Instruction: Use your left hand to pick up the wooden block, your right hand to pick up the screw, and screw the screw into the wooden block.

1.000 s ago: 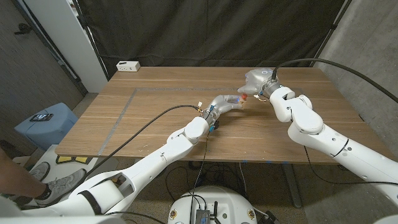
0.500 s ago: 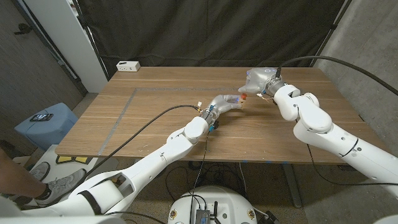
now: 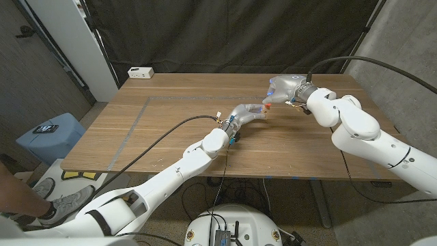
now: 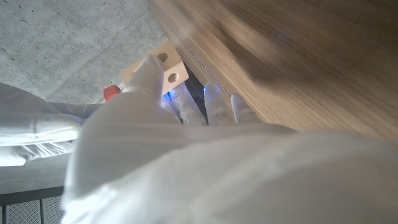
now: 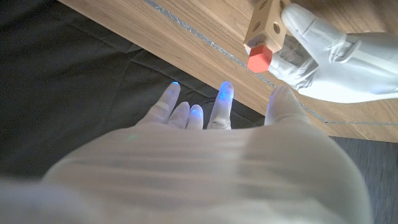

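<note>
My left hand (image 3: 247, 113) holds the pale wooden block (image 3: 258, 108) just above the table's middle, pinched between its thumb and fingertips. In the left wrist view the block (image 4: 159, 65) shows round holes above my left hand (image 4: 149, 124). The screw (image 3: 268, 106) has a red head and sticks out of the block's end toward my right hand (image 3: 283, 89). In the right wrist view the red screw head (image 5: 259, 58) sits at the end of the block (image 5: 263, 22). My right hand (image 5: 217, 130) is just short of it, fingers spread, holding nothing.
A white box (image 3: 141, 72) lies at the table's far left corner. A taped line (image 3: 136, 117) runs across the left part of the wooden table (image 3: 177, 102). A blue stool (image 3: 48, 133) and a person's shoe (image 3: 60, 199) are left of the table.
My right forearm and elbow have swung out to the right while the hand stayed by the screw, drifting slightly farther back. The left hand and block have not moved.
</note>
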Robot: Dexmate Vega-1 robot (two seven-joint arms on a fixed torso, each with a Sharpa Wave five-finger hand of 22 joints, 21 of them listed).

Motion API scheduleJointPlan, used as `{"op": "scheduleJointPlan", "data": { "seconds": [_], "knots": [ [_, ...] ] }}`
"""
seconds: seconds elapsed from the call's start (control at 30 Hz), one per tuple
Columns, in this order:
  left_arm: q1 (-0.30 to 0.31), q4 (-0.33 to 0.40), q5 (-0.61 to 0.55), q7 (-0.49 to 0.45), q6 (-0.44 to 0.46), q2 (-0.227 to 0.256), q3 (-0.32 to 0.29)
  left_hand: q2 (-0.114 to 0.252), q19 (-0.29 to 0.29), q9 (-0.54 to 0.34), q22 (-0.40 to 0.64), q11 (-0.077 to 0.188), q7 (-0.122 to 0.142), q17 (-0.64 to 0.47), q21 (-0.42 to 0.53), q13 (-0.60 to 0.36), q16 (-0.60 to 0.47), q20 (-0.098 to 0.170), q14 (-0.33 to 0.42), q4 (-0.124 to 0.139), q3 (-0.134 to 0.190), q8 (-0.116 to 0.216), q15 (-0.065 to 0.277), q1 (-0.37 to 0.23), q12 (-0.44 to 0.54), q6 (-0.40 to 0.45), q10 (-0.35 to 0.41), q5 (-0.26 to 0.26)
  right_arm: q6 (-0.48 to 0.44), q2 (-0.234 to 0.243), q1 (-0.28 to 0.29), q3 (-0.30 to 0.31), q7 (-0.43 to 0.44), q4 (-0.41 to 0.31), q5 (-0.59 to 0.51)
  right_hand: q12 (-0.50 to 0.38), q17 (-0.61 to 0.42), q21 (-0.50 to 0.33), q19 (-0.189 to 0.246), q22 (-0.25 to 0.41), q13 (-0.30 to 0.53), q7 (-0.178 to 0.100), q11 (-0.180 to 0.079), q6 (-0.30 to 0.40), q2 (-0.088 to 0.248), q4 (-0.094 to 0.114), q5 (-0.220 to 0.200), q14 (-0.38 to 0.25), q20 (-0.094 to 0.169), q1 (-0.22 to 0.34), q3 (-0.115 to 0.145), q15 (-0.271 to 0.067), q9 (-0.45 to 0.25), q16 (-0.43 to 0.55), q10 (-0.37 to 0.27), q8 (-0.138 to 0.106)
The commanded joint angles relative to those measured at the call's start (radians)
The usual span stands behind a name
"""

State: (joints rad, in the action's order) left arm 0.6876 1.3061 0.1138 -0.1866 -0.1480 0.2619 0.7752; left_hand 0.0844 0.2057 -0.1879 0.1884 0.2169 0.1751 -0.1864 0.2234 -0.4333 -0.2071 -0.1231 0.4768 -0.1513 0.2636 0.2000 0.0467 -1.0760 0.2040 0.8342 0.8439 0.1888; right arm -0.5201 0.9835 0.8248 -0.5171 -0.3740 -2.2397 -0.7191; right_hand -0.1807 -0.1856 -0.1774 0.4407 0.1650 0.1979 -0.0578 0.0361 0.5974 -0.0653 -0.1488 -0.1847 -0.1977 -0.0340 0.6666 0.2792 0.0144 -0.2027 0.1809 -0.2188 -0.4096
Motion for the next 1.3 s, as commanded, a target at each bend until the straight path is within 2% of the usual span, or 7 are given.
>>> {"op": "scheduleJointPlan", "data": {
  "seconds": [0.03, 0.33, 0.57, 0.7, 0.9, 1.3],
  "knots": [
    [0.002, -0.001, 0.013, 0.007, 0.003, -0.002, -0.004, 0.004, 0.004, -0.006, 0.004, 0.001, -0.002, 0.0, 0.0, -0.002, 0.001, 0.0, 0.007, 0.003, 0.01, 0.006, 0.068, 0.005, 0.006, 0.003, 0.01, 0.004, 0.033, 0.049, -0.025, 0.007, -0.055, -0.017, 0.073, 0.005, -0.003, -0.002, -0.009, 0.005, 0.002, -0.012, -0.001, -0.025, 0.003, -0.01, 0.0, 0.014, -0.002, 0.027, 0.007, 0.004, -0.004, 0.001, 0.024, 0.014],
    [0.003, 0.002, 0.012, 0.006, 0.005, -0.002, -0.001, 0.003, 0.004, -0.006, 0.004, 0.001, -0.003, -0.001, 0.0, -0.002, 0.001, 0.001, 0.007, 0.002, 0.01, 0.006, 0.067, 0.006, 0.006, 0.005, 0.01, 0.004, 0.043, 0.057, -0.048, -0.012, -0.076, -0.009, 0.074, 0.004, -0.003, -0.005, -0.021, 0.004, 0.002, -0.034, -0.025, -0.072, 0.003, -0.021, -0.001, 0.038, -0.011, 0.068, 0.028, 0.023, -0.005, 0.002, 0.068, 0.041],
    [0.004, 0.004, 0.013, 0.006, 0.007, -0.004, 0.0, 0.003, 0.004, -0.006, 0.004, 0.001, -0.001, -0.001, 0.0, -0.002, 0.001, 0.001, 0.006, 0.002, 0.01, 0.006, 0.067, 0.006, 0.006, 0.003, 0.01, 0.004, 0.05, 0.055, -0.068, -0.033, -0.097, 0.002, 0.056, 0.003, -0.003, -0.006, -0.027, 0.004, 0.002, -0.054, -0.039, -0.1, 0.004, -0.026, -0.003, 0.045, -0.012, 0.096, 0.042, 0.023, -0.005, 0.005, 0.089, 0.057],
    [0.004, 0.004, 0.011, 0.004, 0.007, -0.004, 0.001, 0.003, 0.004, -0.006, 0.004, 0.001, -0.001, -0.001, 0.0, -0.002, 0.001, 0.001, 0.007, 0.002, 0.01, 0.006, 0.068, 0.007, 0.006, 0.003, 0.01, 0.004, 0.05, 0.049, -0.073, -0.044, -0.098, 0.01, 0.04, 0.002, -0.003, -0.006, -0.028, 0.004, 0.002, -0.055, -0.043, -0.103, 0.003, -0.028, -0.003, 0.049, -0.011, 0.11, 0.047, 0.02, -0.006, 0.005, 0.096, 0.059],
    [0.003, 0.004, 0.01, 0.003, 0.008, -0.005, 0.002, 0.003, 0.005, -0.006, 0.004, 0.001, -0.001, -0.001, 0.0, -0.003, 0.001, 0.001, 0.007, 0.002, 0.01, 0.006, 0.068, 0.007, 0.006, 0.004, 0.011, 0.004, 0.056, 0.038, -0.076, -0.055, -0.089, 0.025, 0.017, -0.004, -0.003, -0.009, -0.025, 0.004, 0.002, -0.066, -0.046, -0.074, -0.001, -0.034, -0.006, 0.045, -0.008, 0.144, 0.061, 0.016, -0.007, 0.009, 0.094, 0.05],
    [-0.003, -0.005, 0.009, 0.006, 0.004, -0.009, 0.004, 0.003, 0.005, -0.006, 0.004, 0.001, -0.002, -0.001, 0.0, -0.003, 0.0, 0.001, 0.007, 0.002, 0.01, 0.007, 0.067, 0.008, 0.006, 0.005, 0.01, 0.004, 0.057, 0.029, -0.063, -0.055, -0.073, 0.038, -0.011, -0.014, -0.004, -0.014, -0.012, 0.004, 0.001, -0.064, -0.054, -0.013, -0.013, -0.033, -0.008, 0.031, 0.002, 0.197, 0.082, 0.001, -0.012, 0.017, 0.075, 0.023]
  ]
}}
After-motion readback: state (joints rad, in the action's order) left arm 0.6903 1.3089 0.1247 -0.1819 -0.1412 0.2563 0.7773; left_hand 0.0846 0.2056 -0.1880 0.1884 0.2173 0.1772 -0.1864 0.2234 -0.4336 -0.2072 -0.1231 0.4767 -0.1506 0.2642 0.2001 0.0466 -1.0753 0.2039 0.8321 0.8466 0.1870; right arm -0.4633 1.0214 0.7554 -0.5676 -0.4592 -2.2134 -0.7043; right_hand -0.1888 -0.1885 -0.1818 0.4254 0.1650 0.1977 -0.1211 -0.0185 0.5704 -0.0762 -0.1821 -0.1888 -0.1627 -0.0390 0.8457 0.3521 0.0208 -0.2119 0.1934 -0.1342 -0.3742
